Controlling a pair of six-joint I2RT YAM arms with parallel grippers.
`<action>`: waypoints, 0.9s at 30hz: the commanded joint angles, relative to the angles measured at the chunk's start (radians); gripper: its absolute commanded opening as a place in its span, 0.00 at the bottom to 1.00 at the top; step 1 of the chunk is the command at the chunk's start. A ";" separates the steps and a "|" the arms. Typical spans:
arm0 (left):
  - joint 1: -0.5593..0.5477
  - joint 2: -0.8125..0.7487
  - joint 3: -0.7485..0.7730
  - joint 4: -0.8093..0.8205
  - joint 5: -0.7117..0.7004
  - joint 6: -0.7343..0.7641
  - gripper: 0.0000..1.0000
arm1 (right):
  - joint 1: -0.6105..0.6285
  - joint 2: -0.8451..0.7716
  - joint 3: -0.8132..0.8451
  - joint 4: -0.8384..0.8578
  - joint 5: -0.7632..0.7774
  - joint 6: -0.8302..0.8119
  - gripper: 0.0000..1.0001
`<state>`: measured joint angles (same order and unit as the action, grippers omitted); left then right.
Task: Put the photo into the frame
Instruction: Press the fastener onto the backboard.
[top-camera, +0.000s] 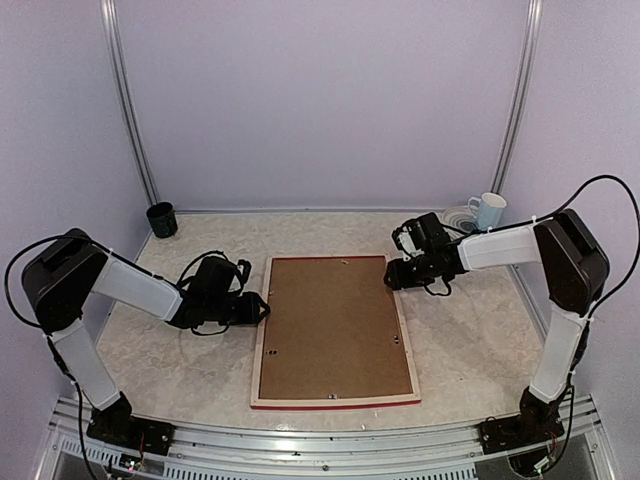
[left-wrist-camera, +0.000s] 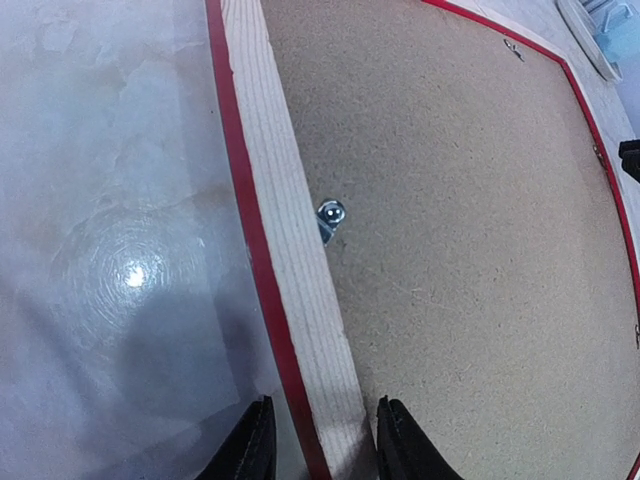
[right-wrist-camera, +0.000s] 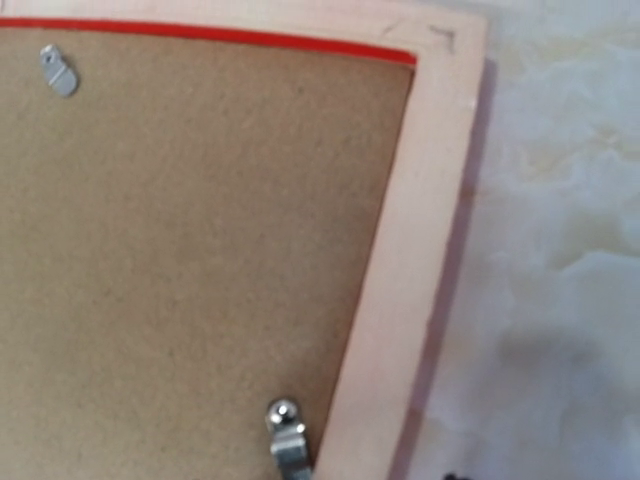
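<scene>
The frame (top-camera: 262, 345) lies face down in the middle of the table, pale wood back up, red along its edges. A brown backing board (top-camera: 335, 325) fills it, with metal turn clips (left-wrist-camera: 330, 212) at its rim. The photo is not in view. My left gripper (top-camera: 262, 305) is at the frame's left rail (left-wrist-camera: 290, 250). In the left wrist view this gripper (left-wrist-camera: 322, 445) is partly closed, one finger off the outer red edge and one over the board. My right gripper (top-camera: 392, 272) hovers at the frame's right rail (right-wrist-camera: 415, 250) near the far corner, with a clip (right-wrist-camera: 288, 435) just below; its fingers barely show.
A dark green cup (top-camera: 161, 219) stands at the back left corner. A white and blue mug (top-camera: 489, 210) sits on a plate (top-camera: 458, 215) at the back right. Walls close the table on three sides.
</scene>
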<state>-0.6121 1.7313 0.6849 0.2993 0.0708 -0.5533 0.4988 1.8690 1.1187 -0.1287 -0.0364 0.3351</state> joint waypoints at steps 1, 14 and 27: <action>0.009 0.019 -0.017 -0.012 0.012 -0.007 0.35 | -0.009 0.037 0.005 0.033 0.029 0.016 0.50; 0.009 0.017 -0.018 -0.009 0.014 -0.007 0.34 | -0.009 0.077 0.041 0.026 0.089 0.028 0.47; 0.011 0.030 -0.013 -0.005 0.028 -0.010 0.35 | -0.005 0.102 0.086 -0.036 0.126 0.021 0.48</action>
<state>-0.6075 1.7344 0.6842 0.3065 0.0822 -0.5568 0.4976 1.9308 1.1641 -0.1219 0.0467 0.3595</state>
